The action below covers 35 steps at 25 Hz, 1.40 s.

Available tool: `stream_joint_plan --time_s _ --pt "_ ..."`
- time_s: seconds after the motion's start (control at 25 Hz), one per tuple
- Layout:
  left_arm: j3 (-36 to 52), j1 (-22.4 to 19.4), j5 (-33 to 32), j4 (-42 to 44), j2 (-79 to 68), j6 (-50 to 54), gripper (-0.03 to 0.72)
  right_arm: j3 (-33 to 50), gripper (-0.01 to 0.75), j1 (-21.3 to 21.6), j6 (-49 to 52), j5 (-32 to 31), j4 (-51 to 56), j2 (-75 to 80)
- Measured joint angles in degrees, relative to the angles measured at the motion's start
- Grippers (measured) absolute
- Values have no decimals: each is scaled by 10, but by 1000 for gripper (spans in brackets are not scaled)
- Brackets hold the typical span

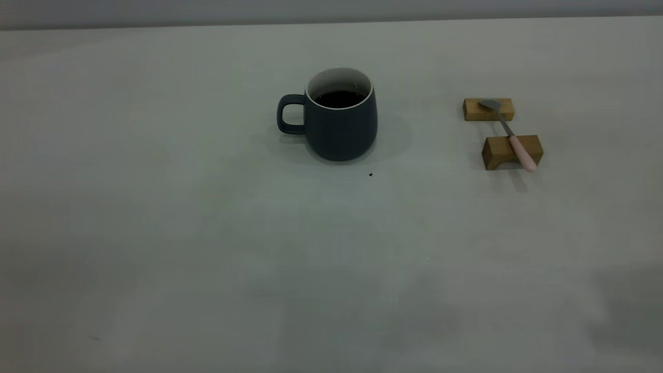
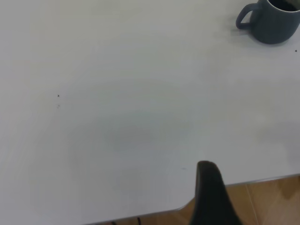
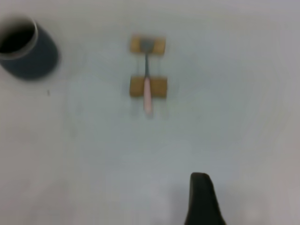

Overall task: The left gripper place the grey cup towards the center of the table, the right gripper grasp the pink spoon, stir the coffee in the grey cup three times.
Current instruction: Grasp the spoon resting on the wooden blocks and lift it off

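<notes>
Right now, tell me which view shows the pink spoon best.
The exterior view: the pink spoon lies sharp across two wooden blocks, bowl and handle distinct. The right wrist view shows it blurred from above; the left wrist view misses it.

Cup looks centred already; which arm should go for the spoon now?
Right, probably. The pink spoon, resting across two wooden blocks, lies right of the grey cup, and the right wrist view faces it directly.

Matt grey cup (image 1: 339, 127); metal-bowled pink spoon (image 1: 510, 135) on wooden blocks (image 1: 512, 151)
</notes>
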State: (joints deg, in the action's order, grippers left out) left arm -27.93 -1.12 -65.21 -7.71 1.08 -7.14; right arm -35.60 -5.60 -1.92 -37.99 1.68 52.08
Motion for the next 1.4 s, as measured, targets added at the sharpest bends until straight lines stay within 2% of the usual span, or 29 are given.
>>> stream_joint_plan --time_s 0.4,0.64,1.04,1.4 --pt "0 0 0 0 0 0 519 -152 555 -4 -94 6 96 383" --pt "0 0 0 0 0 0 519 -228 555 -41 -107 29 117 553" --pt "0 0 0 0 0 0 519 -367 555 -48 -40 41 98 733" --pt "0 0 0 0 0 0 519 -405 555 -48 25 39 45 796"
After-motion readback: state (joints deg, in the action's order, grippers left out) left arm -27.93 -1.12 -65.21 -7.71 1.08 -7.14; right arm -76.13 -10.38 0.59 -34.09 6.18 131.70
